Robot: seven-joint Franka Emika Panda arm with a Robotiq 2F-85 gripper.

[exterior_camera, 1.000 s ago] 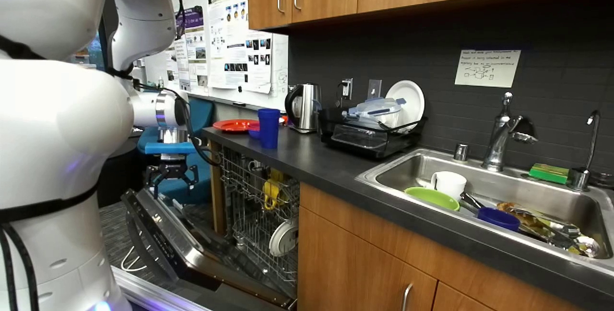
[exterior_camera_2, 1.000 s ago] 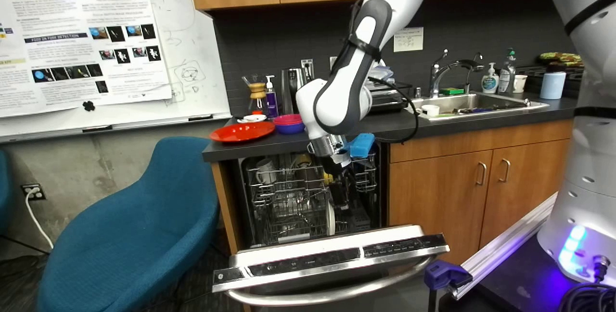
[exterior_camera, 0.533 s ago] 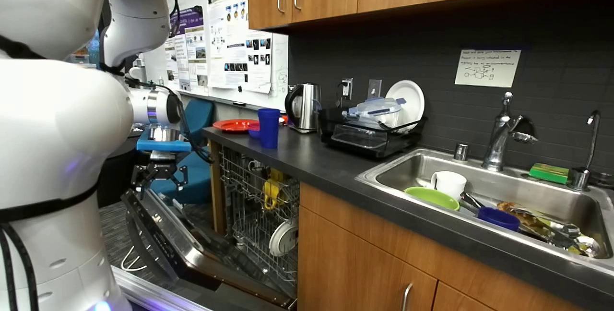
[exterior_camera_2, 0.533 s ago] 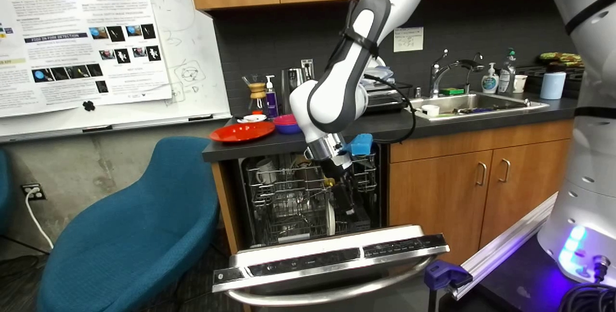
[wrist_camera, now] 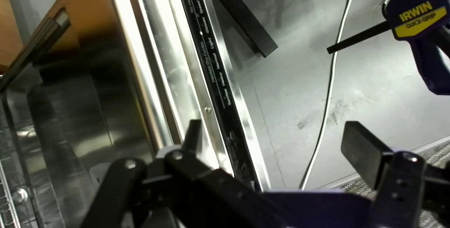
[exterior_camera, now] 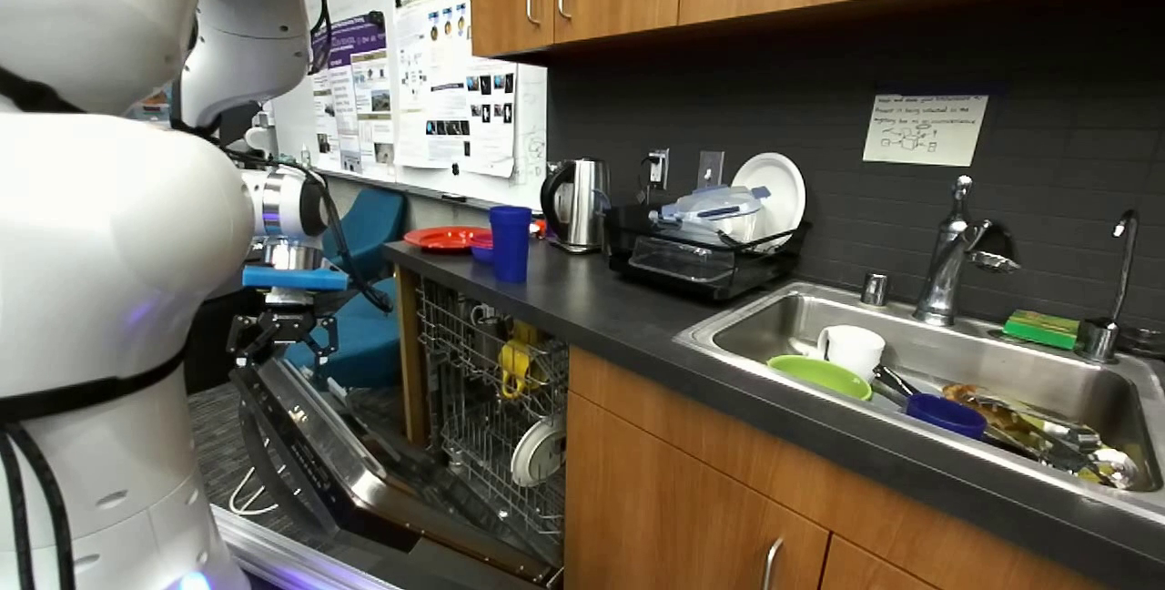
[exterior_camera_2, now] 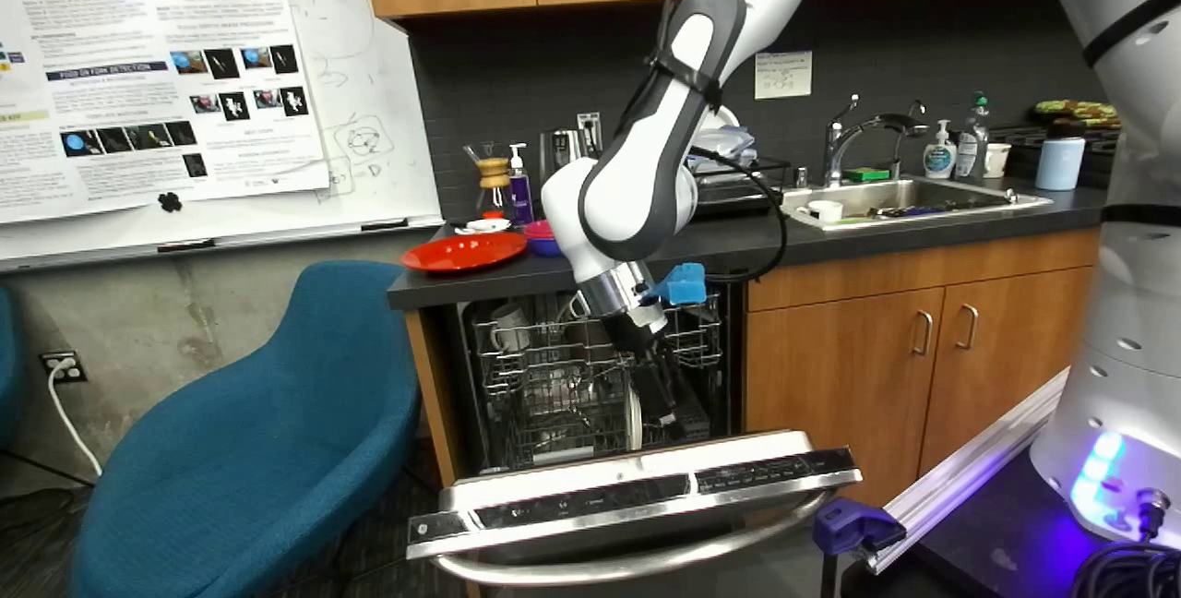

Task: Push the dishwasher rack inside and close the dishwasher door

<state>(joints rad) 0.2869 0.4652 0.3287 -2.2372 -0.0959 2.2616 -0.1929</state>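
The dishwasher door [exterior_camera: 364, 473] is half open, leaning outward at a slant; its control panel and handle face the camera in an exterior view [exterior_camera_2: 637, 498]. The dishwasher rack [exterior_camera: 496, 440] holds dishes and sits inside the cabinet; it also shows in an exterior view [exterior_camera_2: 544, 395]. Its wires show at the lower left of the wrist view [wrist_camera: 7, 200]. My gripper [exterior_camera: 280, 361] is open and empty, pointing down by the door's top edge. In the wrist view the fingers [wrist_camera: 276, 138] are wide apart, one over the door's top edge, the other beyond its outer side. Contact cannot be told.
The dark counter [exterior_camera: 601, 299] overhangs the dishwasher. A blue cup [exterior_camera: 511, 244] and red plate [exterior_camera_2: 464, 252] stand on it. A blue chair [exterior_camera_2: 268, 432] is beside the dishwasher. A purple clamp [exterior_camera_2: 853, 526] grips a metal rail [exterior_camera_2: 969, 469] near the door's corner.
My open gripper has moved outward, away from the cabinet, at about the same height, by the door's top edge. The door and rack have not moved.
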